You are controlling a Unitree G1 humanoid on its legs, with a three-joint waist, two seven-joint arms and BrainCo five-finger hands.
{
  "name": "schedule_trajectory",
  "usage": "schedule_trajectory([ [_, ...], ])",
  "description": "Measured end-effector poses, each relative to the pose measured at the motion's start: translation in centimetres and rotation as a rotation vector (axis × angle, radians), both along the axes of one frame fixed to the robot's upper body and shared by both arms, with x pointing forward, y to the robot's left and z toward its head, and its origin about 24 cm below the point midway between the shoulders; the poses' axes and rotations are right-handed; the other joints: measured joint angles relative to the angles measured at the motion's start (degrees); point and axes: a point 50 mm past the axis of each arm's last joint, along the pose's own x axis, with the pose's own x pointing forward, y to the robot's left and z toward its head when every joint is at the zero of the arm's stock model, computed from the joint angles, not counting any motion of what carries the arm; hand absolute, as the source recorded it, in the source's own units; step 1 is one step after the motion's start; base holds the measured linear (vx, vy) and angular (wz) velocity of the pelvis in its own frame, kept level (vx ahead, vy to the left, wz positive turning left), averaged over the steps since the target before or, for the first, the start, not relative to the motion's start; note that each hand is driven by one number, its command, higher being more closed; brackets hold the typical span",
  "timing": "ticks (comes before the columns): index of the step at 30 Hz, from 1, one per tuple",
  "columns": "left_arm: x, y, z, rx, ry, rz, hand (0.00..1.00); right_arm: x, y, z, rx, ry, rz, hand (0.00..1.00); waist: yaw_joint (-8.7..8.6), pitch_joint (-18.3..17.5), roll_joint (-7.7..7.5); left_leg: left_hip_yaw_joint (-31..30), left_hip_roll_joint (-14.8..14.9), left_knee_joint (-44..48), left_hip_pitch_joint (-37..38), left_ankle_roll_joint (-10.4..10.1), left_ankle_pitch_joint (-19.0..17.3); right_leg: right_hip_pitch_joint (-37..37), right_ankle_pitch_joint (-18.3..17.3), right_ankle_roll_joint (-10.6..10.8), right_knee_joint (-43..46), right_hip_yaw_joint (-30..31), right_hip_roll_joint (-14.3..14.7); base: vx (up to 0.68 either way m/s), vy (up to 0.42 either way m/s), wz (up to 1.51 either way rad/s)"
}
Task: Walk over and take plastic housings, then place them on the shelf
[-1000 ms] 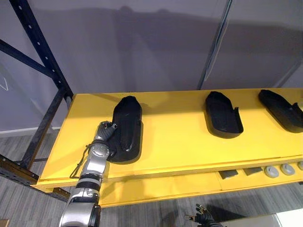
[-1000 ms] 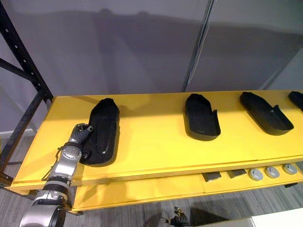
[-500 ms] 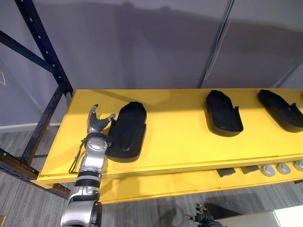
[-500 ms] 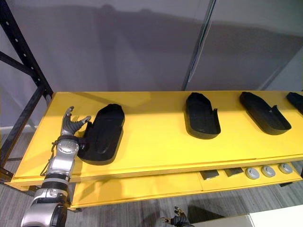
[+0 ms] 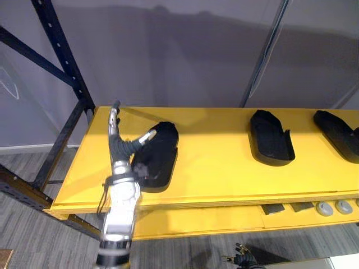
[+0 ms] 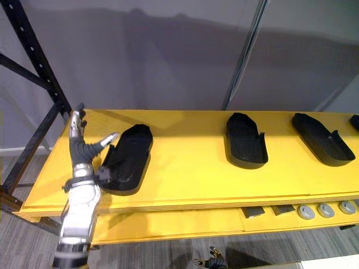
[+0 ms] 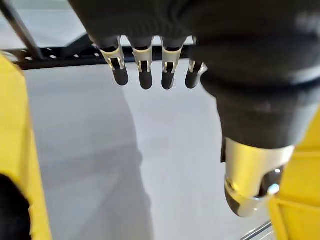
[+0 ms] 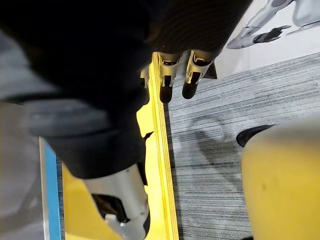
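Leftmost housing [image 5: 158, 157] lay on the yellow shelf [image 5: 219, 168], just beside the left hand [image 5: 119, 147], whose fingers stood straight, grasping nothing. Other housings [image 5: 271, 139] lay further right. Right hand [image 8: 192, 75] hung low above the floor, fingers relaxed, empty

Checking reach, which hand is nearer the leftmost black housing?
Left. The left hand stands open just beside the leftmost housing, on its left; the right hand hangs low, below the shelf.

No readable text — no labels.
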Motion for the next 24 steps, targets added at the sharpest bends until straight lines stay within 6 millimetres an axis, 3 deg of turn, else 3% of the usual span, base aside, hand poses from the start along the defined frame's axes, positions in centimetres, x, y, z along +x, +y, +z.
schedule_trajectory([
  [5, -4.1, -1.2, -2.5, -0.032, 0.085, -0.08, 1.0, -1.0, -0.7, -0.1, -0.032, 0.015, -0.012, 0.0, 2.7, -0.2, 0.01, -0.2, -0.2, 0.0, -0.6, -0.2, -0.2, -1.1, -1.4, 0.7, 1.3, -0.5, -0.2, -0.09, -0.002, 0.07],
  [9, -5.3, -1.3, -3.6, -0.1, 0.127, -0.099, 1.0, -1.6, -0.8, -0.2, -0.05, 0.027, -0.018, 0.0, 3.78, -0.9, -0.5, -1.1, -0.7, 0.2, -1.8, 0.1, 0.4, -1.1, -1.1, 0.9, 1.3, -1.9, -0.7, 0.03, 0.003, 0.12],
  [14, -5.5, -1.4, -3.8, -0.157, 0.122, -0.108, 1.0, -2.2, -1.0, -0.2, -0.071, 0.042, -0.022, 0.0, 5.51, -1.1, -0.78, -1.7, -1.0, 0.3, -1.9, 0.2, 0.5, -0.5, -1.1, 1.0, 1.2, -2.6, -1.1, 0.04, 0.006, 0.13],
  [24, -5.0, -2.1, -8.9, -0.143, 0.367, -0.166, 1.0, -2.2, -0.4, 0.1, -0.074, 0.015, -0.009, 0.0, 5.99, -2.2, -0.32, -1.7, -1.1, 0.0, -1.0, 0.4, 0.5, 0.1, -1.3, 1.2, 1.3, -3.3, -1.3, -0.04, 0.004, 0.0],
])
